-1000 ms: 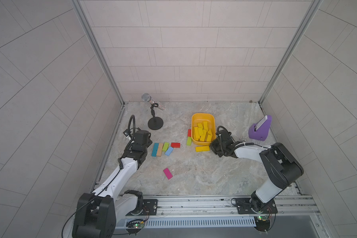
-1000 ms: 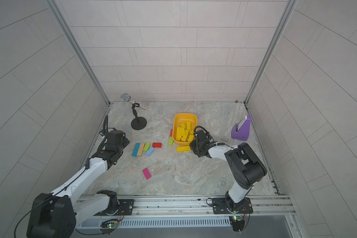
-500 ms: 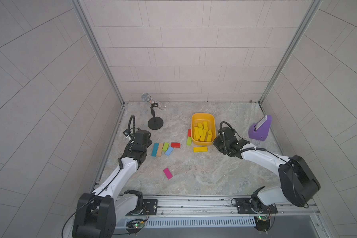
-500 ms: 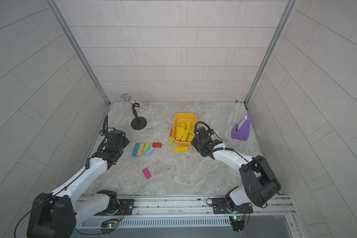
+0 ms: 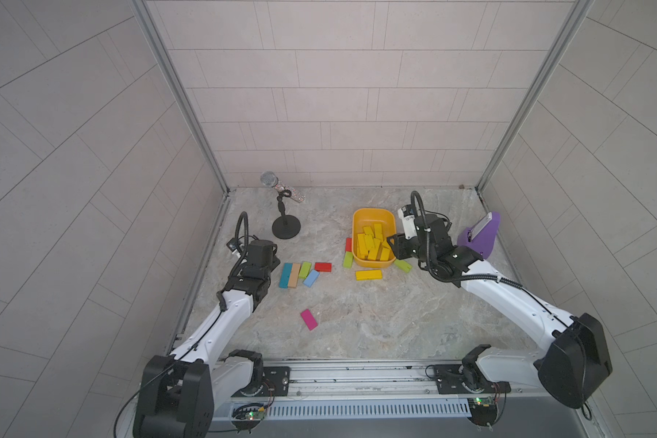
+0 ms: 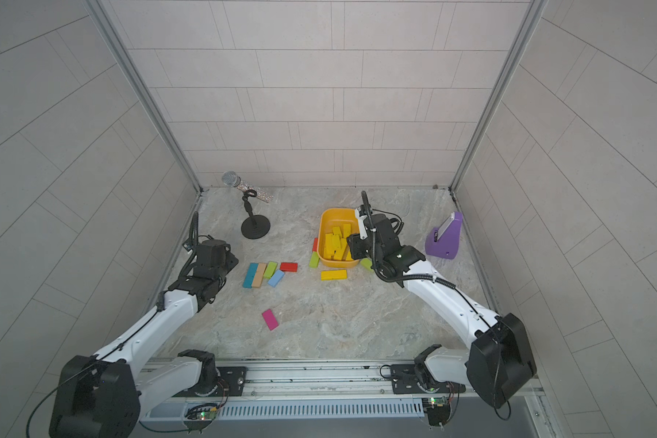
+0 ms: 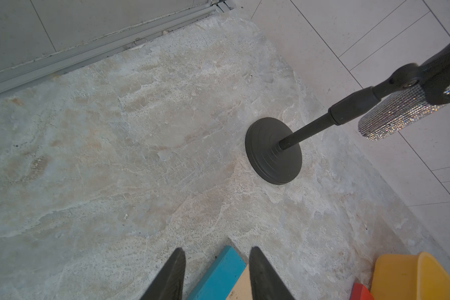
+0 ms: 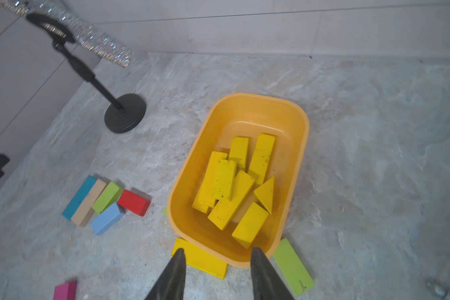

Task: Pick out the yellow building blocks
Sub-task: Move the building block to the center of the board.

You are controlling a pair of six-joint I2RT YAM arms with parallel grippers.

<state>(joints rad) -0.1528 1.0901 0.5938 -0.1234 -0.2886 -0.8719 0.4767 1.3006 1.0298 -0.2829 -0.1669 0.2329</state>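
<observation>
Blocks are what you are after, and most of the yellow building blocks (image 8: 231, 187) lie heaped inside the orange-yellow tub (image 8: 255, 96). They are flat bars crossing and leaning on one another, with the triangular wedge (image 8: 266, 193) standing among them near one long wall. One more yellow bar (image 5: 368, 275) lies flat on the stone tabletop (image 5: 376, 322), just beside the tub's end nearest the robot's base. In the right wrist view, the tub's rim hides that bar's far edge.

Your right gripper (image 8: 216, 250) hovers over that same near end of the tub. Its jaws stand apart with nothing between them, and the two dark fingertips frame the rim.

A lime-green bar (image 5: 403, 265) lies slanted just beside the tub's near corner, under the right wrist. A second lime-green block (image 5: 348, 259) and a red block (image 5: 348, 244) lie against the tub's opposite long side.

Further toward your left arm, a loose cluster lies side by side: a teal block (image 5: 286, 275), a tan block (image 5: 294, 275), a green block (image 5: 305, 269), a light blue block (image 5: 311, 278) and a red brick (image 5: 323, 267). Your left gripper (image 7: 216, 249) hangs at the edge of this cluster with its jaws parted and gripping nothing. The end of the teal block shows in the gap below them.

A pink block (image 5: 308, 319) lies alone, well apart and nearer the base rail. A glittery microphone (image 5: 281, 186) on its black stand (image 5: 286, 228) sits toward the back left corner. A purple holder (image 5: 480, 235) stands by the right wall.
</observation>
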